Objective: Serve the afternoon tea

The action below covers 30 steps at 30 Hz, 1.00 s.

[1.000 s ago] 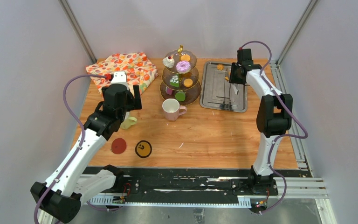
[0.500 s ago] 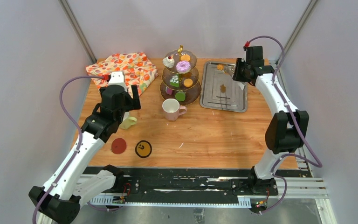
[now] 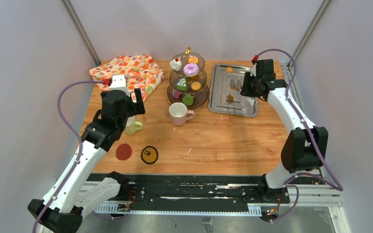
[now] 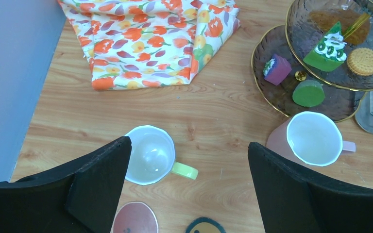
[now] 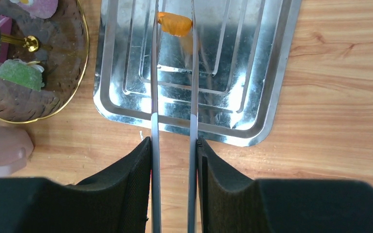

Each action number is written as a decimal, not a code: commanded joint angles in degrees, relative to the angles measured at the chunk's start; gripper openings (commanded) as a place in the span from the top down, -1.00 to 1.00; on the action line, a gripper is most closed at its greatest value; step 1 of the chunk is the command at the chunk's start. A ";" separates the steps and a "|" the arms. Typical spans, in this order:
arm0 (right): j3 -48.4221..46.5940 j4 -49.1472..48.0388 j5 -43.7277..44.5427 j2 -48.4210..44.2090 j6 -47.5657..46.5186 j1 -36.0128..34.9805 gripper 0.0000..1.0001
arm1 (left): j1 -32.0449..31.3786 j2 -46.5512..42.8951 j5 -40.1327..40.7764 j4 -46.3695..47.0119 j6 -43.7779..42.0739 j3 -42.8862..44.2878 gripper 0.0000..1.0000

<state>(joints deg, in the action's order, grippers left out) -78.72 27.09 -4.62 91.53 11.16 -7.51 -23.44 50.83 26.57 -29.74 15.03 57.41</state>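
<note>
Top view: stand (image 3: 188,80) carries most pastries; second biscuit (image 3: 229,69) lies on tray (image 3: 218,92)
Left wrist: left gripper (image 4: 189,144) spread wide, empty, above green-handled mug (image 4: 150,155)
Right wrist: right gripper (image 5: 174,145) clamped on tongs (image 5: 154,73), tips pinching orange biscuit (image 5: 174,23) over tray; both biscuits yet to reach stand

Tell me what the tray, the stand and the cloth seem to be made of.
Tray: likely steel, bright and mirror-like, with pressed ridges.
Stand: seems to be brown textured glass, see-through, with a gold rim.
Cloth: printed fabric, matte, lying in soft folds.

Left gripper (image 4: 188,144) wide, right gripper (image 5: 173,141) clenched.
</note>
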 commanded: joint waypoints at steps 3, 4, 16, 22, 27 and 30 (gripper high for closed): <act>1.96 -1.70 -2.88 -5.26 2.40 -1.92 0.99 | -0.14 -1.10 0.74 -0.02 0.23 0.12 -0.89; 2.39 -1.94 -3.47 -5.64 2.83 -2.11 0.99 | -0.14 -1.24 0.75 0.02 0.22 0.08 -0.89; 0.89 -4.87 -9.24 -3.50 5.89 -7.09 0.99 | -0.19 -2.01 0.95 -0.27 -0.19 -0.17 -0.89; -1.17 -5.74 -10.53 -0.28 7.06 -9.78 0.99 | -0.15 -2.92 1.77 -0.91 -0.59 -0.28 -0.89; -2.06 -6.56 -11.55 2.27 7.65 -12.34 0.99 | -0.19 -3.10 2.06 -1.07 -0.79 -0.19 -0.89; -2.69 -6.71 -11.47 3.97 7.74 -14.05 0.99 | -0.19 -2.96 1.95 -0.95 -0.71 -0.21 -0.89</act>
<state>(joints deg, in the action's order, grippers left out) -78.63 22.98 -14.61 94.08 17.85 -18.79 -23.44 48.47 27.35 -30.63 14.76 57.41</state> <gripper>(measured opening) 0.349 0.946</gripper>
